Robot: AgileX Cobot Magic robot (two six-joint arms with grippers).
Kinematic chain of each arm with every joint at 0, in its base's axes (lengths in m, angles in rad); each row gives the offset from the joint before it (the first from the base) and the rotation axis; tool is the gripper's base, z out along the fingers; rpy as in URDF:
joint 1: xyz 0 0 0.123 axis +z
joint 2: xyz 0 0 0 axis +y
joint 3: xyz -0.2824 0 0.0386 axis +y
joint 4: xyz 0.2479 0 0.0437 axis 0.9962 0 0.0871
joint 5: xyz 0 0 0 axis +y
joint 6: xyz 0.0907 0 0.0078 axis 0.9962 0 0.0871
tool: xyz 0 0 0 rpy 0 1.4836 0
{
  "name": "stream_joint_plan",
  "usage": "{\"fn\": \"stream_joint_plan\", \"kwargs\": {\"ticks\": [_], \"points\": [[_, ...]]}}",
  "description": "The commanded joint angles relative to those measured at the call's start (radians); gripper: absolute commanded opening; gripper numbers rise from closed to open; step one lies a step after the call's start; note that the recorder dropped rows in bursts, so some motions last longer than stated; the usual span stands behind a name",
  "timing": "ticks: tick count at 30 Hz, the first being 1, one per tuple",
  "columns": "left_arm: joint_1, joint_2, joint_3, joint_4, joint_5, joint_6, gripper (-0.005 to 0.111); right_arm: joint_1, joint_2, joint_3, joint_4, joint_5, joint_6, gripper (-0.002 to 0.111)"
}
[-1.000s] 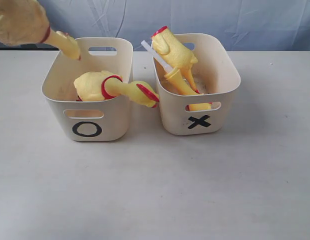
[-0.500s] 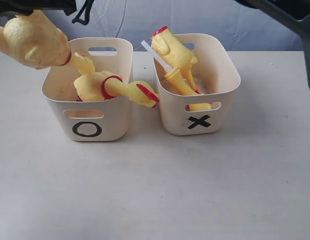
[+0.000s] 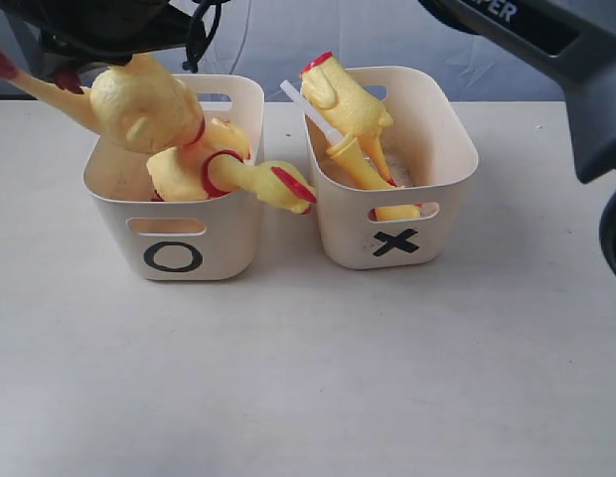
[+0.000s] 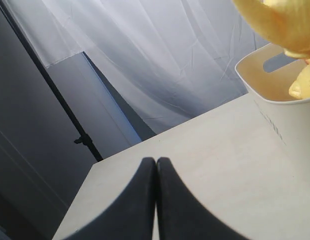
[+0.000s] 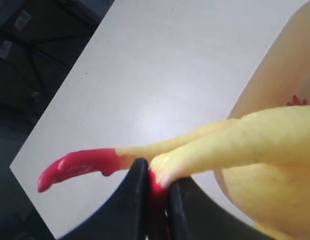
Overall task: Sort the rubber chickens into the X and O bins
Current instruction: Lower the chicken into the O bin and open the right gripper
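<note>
The O bin stands on the left and the X bin on the right. One rubber chicken hangs tilted over the O bin's back left rim, head end down inside. My right gripper, reaching across from the right, is shut on its red foot. Another chicken lies in the O bin with its head over the rim. The X bin holds a headless body and a head-neck piece with a white tube. My left gripper is shut and empty, well above the table beside the O bin.
The dark right arm crosses the top of the exterior view, above the X bin. White tabletop stretches in front of both bins. A pale curtain hangs behind the table's far edge.
The held chicken has swung right and down from the top left corner until it is over the O bin, its neck now inside. The right arm has come into the exterior view.
</note>
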Motion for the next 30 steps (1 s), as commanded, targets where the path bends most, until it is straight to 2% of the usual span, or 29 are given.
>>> {"fn": "stream_joint_plan", "kwargs": {"ticks": [1, 11, 16, 18, 24, 30], "points": [[0.001, -0.002, -0.003, -0.010, -0.006, -0.002, 0.000, -0.011, 0.016, -0.004, -0.023, -0.002, 0.043, -0.001], [0.001, -0.002, -0.003, -0.010, -0.006, -0.002, 0.000, -0.011, 0.049, -0.004, -0.033, -0.010, 0.078, 0.001], [0.001, -0.002, -0.003, -0.010, -0.006, -0.002, 0.000, -0.011, 0.049, -0.004, -0.027, -0.012, 0.077, 0.028], [0.001, -0.002, -0.003, -0.010, -0.006, -0.002, 0.000, -0.009, 0.046, -0.004, -0.022, -0.010, 0.077, 0.032], [0.001, -0.002, -0.003, -0.010, -0.006, -0.002, 0.000, -0.001, 0.021, -0.004, -0.014, 0.043, 0.077, 0.034], [0.001, -0.002, -0.003, -0.010, -0.006, -0.002, 0.000, -0.001, -0.006, -0.004, -0.014, 0.096, 0.077, 0.058]]}}
